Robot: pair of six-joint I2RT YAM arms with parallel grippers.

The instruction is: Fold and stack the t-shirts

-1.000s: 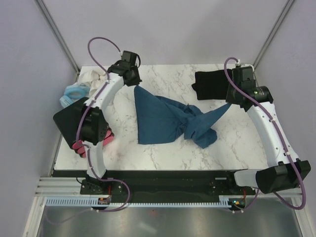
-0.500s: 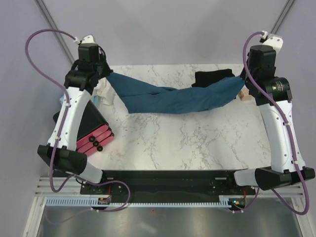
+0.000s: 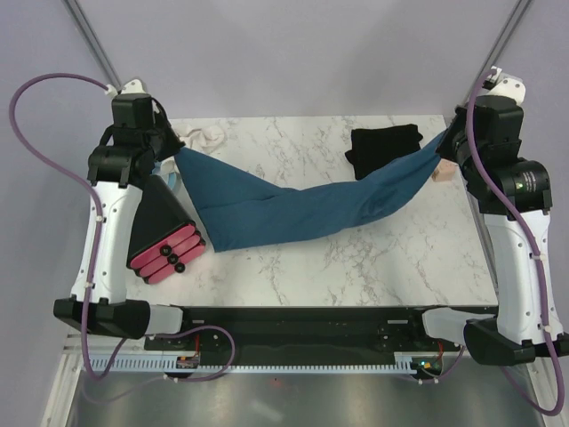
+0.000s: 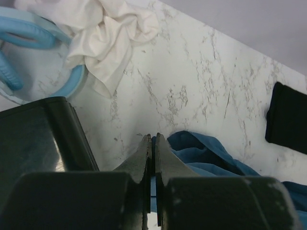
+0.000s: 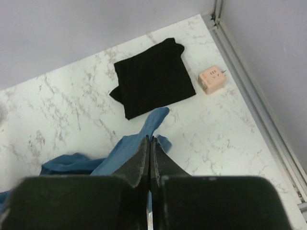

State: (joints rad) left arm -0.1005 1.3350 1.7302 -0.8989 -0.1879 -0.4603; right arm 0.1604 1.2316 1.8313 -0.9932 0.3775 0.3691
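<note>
Overhead view: the blue shirt (image 3: 293, 209) is hanging as a long band between the two arms, above the marble table (image 3: 356, 267). The left gripper (image 3: 167, 160) is pinching the shirt's left end at the far left of the table; the right gripper (image 3: 447, 147) is pinching the right end near the far right edge. The band is sagging toward the near side, and its broad left-centre part appears to be resting on the table, though this view does not settle the contact.

Left wrist view: the fingers of the left gripper (image 4: 153, 142) are pressing together, with a thin strip of blue cloth showing between them and more blue folds lying just beyond on the right. A white cloth (image 4: 108, 33) and a pale blue ring (image 4: 33, 43) are lying at the far left corner, the cloth overlapping the ring.

Right wrist view: the right gripper (image 5: 149, 142) is likewise clamping blue cloth between closed fingers. The black shirt (image 5: 153, 84) is lying flat, folded, on the table beyond the fingertips, with a tail of the blue shirt reaching up close to its near edge. A small pink cube (image 5: 211, 79) is sitting just beside the black shirt, on its right.
</note>
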